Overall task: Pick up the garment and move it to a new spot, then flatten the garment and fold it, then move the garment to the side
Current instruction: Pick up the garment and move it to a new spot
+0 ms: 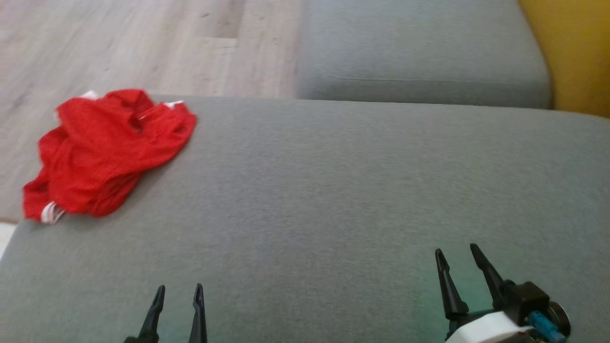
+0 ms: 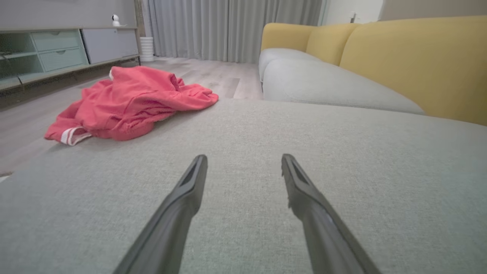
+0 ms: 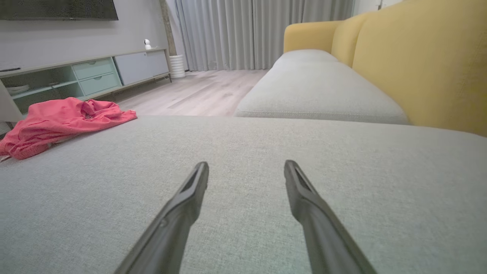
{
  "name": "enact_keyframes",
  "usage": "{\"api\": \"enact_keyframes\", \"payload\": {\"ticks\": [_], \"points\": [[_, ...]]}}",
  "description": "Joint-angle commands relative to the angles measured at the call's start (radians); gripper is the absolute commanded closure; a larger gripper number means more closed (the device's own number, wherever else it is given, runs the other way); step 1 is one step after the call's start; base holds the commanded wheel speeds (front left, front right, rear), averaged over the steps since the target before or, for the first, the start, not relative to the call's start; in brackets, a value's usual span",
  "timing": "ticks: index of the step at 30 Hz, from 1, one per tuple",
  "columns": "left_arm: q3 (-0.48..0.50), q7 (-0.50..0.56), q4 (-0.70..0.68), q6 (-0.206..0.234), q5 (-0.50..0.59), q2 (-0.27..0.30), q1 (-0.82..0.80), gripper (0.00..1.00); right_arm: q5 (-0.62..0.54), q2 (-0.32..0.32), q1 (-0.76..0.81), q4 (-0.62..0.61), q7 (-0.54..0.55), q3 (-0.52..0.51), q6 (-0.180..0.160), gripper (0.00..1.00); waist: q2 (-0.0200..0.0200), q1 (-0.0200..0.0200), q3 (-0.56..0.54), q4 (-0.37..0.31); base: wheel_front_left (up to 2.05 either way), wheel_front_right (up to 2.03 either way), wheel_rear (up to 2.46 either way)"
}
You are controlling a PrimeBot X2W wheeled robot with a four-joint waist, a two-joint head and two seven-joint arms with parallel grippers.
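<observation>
The red mesh garment (image 1: 109,152) is sitting in a crumpled heap at about 10 o'clock on the big grey cushion (image 1: 333,190), right at its far-left corner, with a bit of white trim poking out at the near end. Nothing is touching it.

The left hand (image 1: 179,287) is hovering low at roughly 7 o'clock in the head view, its fingers spread wide and gripping nothing. The right hand (image 1: 456,248) is doing the same at around 5 o'clock, jaws wide apart and empty. Both are pointing toward 12 and are sitting well apart from the garment.

A second grey cushion (image 1: 419,57) is lying past the first one at about 1 o'clock, with the yellow backrest (image 1: 576,52) running along at 2 o'clock. Pale wood floor (image 1: 119,43) is showing at 11 o'clock, behind the garment.
</observation>
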Motion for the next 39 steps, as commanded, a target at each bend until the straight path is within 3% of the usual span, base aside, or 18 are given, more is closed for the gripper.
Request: {"api": "enact_keyframes", "payload": {"ticks": [1,15,33,39], "points": [[0.028,-0.011,-0.03,0.001,0.005,-0.002,-0.061,0.0,0.005,-0.008,-0.033,-0.036,-0.011,0.02,0.004,0.0,-0.0001,0.0,0.003,0.055,0.0,0.0,0.0],[0.057,-0.011,-0.052,0.008,0.006,0.018,-0.065,0.0,0.035,-0.008,-0.05,-0.042,-0.011,0.057,0.004,0.0,-0.0001,0.0,0.01,0.331,0.0,0.0,0.0],[0.109,-0.011,-0.129,0.021,-0.007,0.021,-0.054,0.0,0.018,-0.008,-0.08,-0.038,-0.011,0.077,0.004,0.0,-0.0001,0.0,0.044,0.362,0.0,0.0,0.0],[0.157,0.001,-0.226,-0.001,-0.011,0.101,-0.134,0.0,-0.009,-0.008,-0.061,-0.058,-0.011,0.042,0.004,0.0,-0.0001,0.0,0.058,0.351,0.0,0.0,0.0]]}}
